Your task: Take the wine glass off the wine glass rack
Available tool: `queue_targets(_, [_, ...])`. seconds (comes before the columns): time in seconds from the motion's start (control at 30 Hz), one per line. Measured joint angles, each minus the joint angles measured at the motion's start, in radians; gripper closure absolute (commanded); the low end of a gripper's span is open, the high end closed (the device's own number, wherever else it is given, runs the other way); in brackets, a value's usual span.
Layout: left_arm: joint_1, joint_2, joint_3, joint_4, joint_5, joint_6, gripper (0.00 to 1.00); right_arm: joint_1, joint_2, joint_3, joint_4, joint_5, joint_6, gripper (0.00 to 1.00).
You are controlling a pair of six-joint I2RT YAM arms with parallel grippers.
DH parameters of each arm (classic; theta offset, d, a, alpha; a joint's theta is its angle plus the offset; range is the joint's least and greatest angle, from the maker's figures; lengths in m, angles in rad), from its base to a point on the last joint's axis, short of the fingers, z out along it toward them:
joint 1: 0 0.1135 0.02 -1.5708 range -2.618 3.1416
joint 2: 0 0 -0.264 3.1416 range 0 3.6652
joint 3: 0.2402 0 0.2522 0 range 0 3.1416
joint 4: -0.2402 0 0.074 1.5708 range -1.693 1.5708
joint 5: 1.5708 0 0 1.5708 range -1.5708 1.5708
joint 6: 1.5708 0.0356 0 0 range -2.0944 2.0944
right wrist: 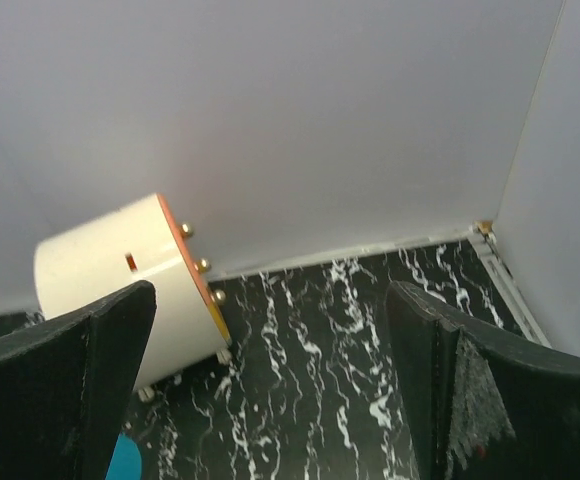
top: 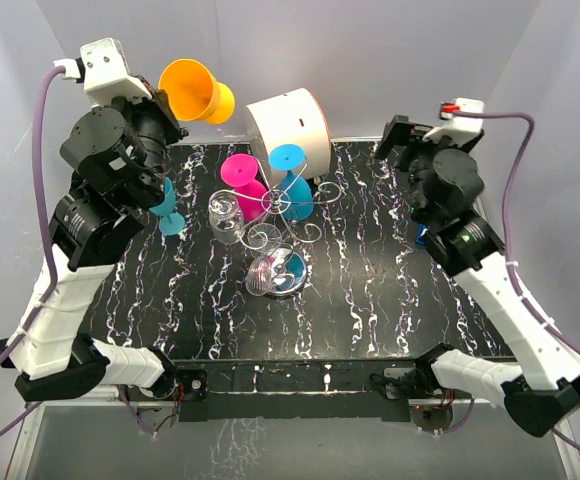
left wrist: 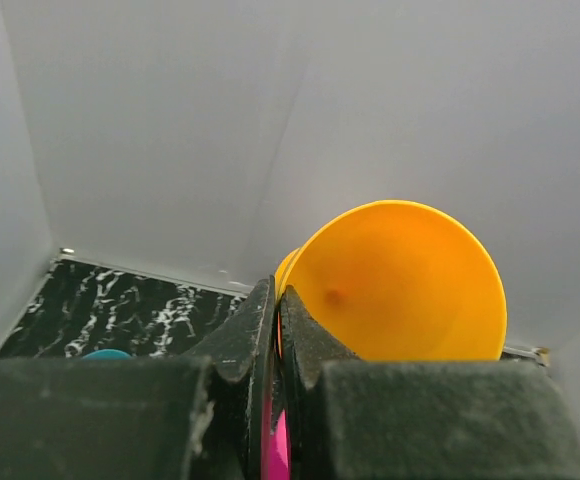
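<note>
One orange, opaque, plastic-looking wine glass (top: pixel 198 90) is the piece in play. It is off the silver wire rack with curly scroll arms (top: pixel 288 215) and held up at the far left, well apart from it. The rack stands mid-table on its round chrome base (top: pixel 275 272). Your left gripper (left wrist: pixel 276 305) is pinched almost closed on the orange glass. The hold seems to be on the edge of its wide disc, not at the stem. Your right gripper (right wrist: pixel 270 300) is spread wide and carries nothing.

Treat the glass as light and stiff, with a smooth, slick surface that could pivot in so narrow a pinch. The stem, between bowl and foot, looks like the sensible place to hold it.

Only the top view gives you the rack and its whole load: a pink glass (top: pixel 238 172) and a blue glass (top: pixel 290 160) on its far side, and a clear glass (top: pixel 225 215) on its left. The left wrist view adds what the top view cannot, namely how tightly the jaws sit on the edge of the orange disc. The right wrist view shows only its open fingers and the white cylindrical drum (right wrist: pixel 120 280) at the far edge, with no rack and just a bit of a blue glass.
</note>
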Motion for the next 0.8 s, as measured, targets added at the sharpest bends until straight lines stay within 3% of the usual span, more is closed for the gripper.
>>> queue_targets(0.2, [0.0,-0.01,-0.044,0.093,-0.099,0.179,1.0,0.0,0.095,0.025,-0.188,-0.018,0.06,0.02])
queue_targets(0.37, [0.031,0.073,-0.045,0.208,-0.153,0.315,1.0,-0.002,0.106,0.026,-0.216,-0.024,0.082,0.02])
queue_targets(0.8, [0.71,0.408,0.094,-0.118,0.315,-0.078,1.0,-0.031,0.212,0.091,-0.244,-0.016,0.089,0.02])
